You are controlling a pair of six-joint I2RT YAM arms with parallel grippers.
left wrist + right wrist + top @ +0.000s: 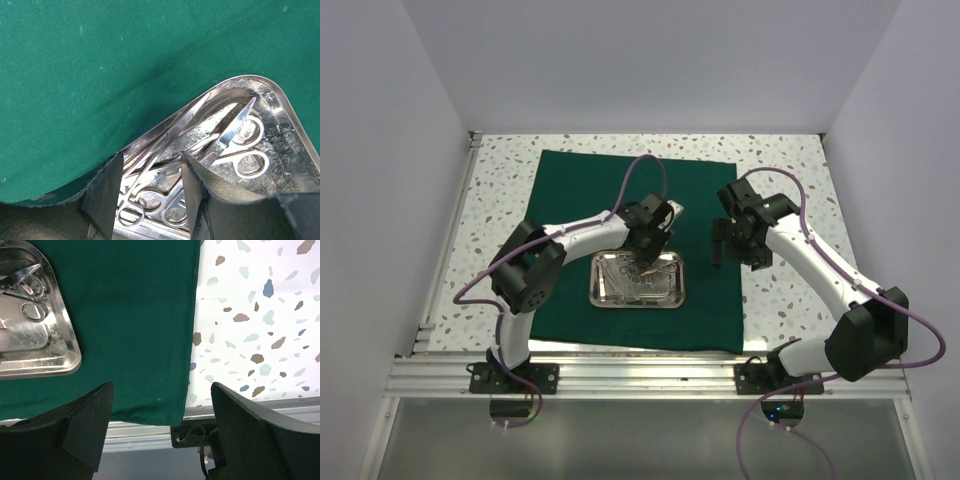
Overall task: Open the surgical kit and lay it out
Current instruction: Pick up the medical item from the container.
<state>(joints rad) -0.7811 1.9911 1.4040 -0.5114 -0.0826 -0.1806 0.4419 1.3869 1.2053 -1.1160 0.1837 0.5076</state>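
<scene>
Left arm (575, 232): white tube links, bulky black joint housings, left purple cable (638, 165) looping high off upper link
Right arm (820, 270): same white links, black joints, right purple cable (790, 180) arching over wrist, trailing past base
Black base plates (515, 378) with screws at corners
Left gripper (646, 262): black; left fingers (105, 195) matte, rough-edged padding
Right gripper (735, 255): black; right fingers (85, 425) broad, dark, angular, smooth-faced

Bright, even light; glare on steel tray (292, 147); soft shadow band across green cloth (100, 75); foreground blurred.
</scene>
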